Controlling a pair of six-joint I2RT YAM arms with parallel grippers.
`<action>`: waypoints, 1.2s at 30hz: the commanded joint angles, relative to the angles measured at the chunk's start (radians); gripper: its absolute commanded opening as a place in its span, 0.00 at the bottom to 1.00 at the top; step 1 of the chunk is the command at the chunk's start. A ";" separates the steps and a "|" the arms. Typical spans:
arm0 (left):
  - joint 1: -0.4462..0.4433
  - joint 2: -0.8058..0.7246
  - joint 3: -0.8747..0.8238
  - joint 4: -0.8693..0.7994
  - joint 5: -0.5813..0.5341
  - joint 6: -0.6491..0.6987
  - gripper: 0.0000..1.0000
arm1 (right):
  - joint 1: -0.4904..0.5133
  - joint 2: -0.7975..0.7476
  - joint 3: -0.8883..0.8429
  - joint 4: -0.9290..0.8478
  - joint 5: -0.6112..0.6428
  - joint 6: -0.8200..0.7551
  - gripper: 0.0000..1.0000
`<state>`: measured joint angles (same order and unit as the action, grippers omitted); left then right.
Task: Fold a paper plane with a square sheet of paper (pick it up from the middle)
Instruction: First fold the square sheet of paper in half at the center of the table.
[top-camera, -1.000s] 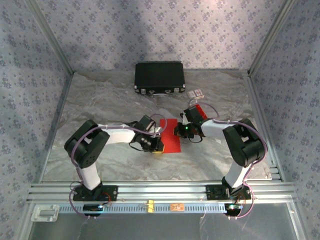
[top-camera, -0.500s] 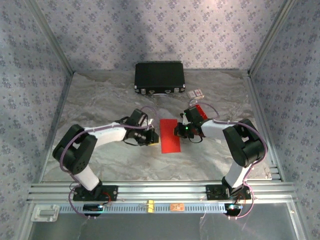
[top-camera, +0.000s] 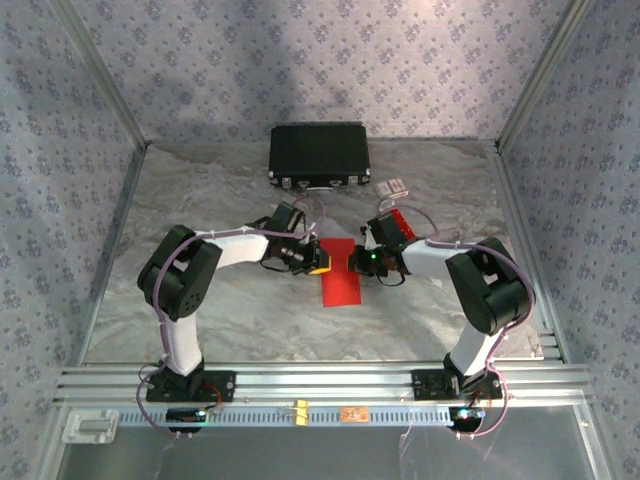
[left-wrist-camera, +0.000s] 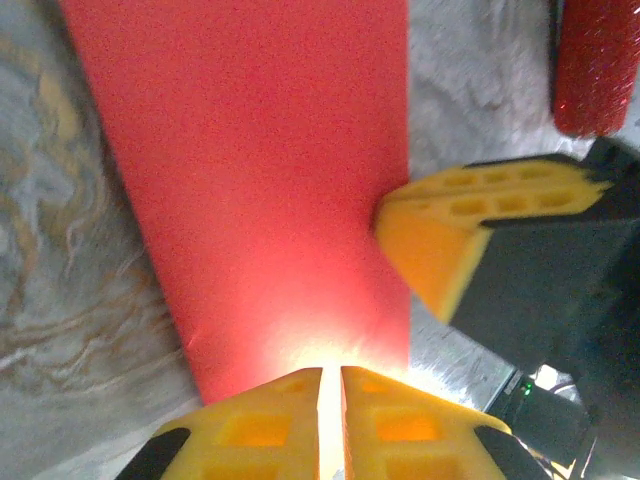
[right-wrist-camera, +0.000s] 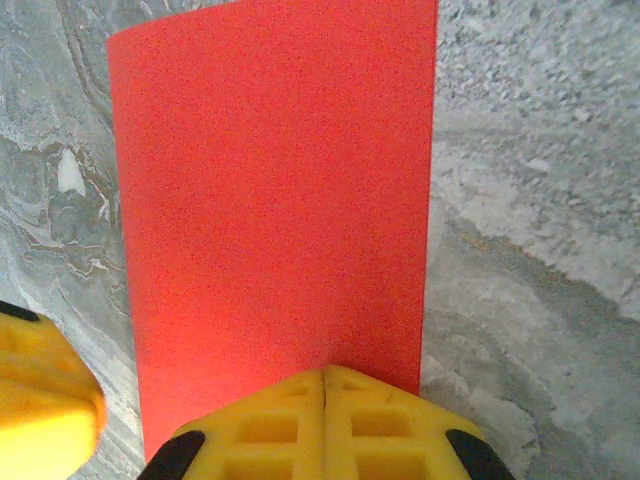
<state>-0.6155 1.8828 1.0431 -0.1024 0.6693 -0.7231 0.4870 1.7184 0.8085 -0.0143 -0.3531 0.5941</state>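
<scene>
The red paper (top-camera: 342, 283) lies flat on the table as a narrow upright rectangle, about half as wide as long. My left gripper (top-camera: 320, 266) sits at the middle of its left edge, fingers together with only a hairline slit, in the left wrist view (left-wrist-camera: 331, 375) over the paper's (left-wrist-camera: 260, 180) edge. My right gripper (top-camera: 356, 260) is at the far right corner, shut, its tip (right-wrist-camera: 325, 375) pressed on the paper's (right-wrist-camera: 275, 190) right edge. Each wrist view catches the other gripper's yellow finger beside the sheet.
A black case (top-camera: 319, 153) stands at the back of the table. A red tube (top-camera: 398, 222) lies just behind the right gripper, also visible in the left wrist view (left-wrist-camera: 595, 65). A small card box (top-camera: 393, 186) sits right of the case.
The paper has stayed a narrow rectangle. My left gripper swung from the sheet's lower left edge up to the middle of its left edge. The right gripper stayed put.
</scene>
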 joint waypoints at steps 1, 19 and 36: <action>-0.016 0.018 -0.058 0.015 0.033 0.026 0.12 | 0.003 0.036 -0.043 -0.158 0.086 -0.002 0.02; -0.015 -0.013 0.047 -0.077 -0.054 0.059 0.13 | 0.008 0.039 -0.043 -0.158 0.091 -0.001 0.02; 0.012 0.176 0.231 -0.195 -0.083 0.134 0.12 | 0.011 0.033 -0.054 -0.151 0.090 0.000 0.02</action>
<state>-0.6071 2.0502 1.2602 -0.2470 0.6098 -0.6277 0.4919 1.7164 0.8078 -0.0143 -0.3435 0.5941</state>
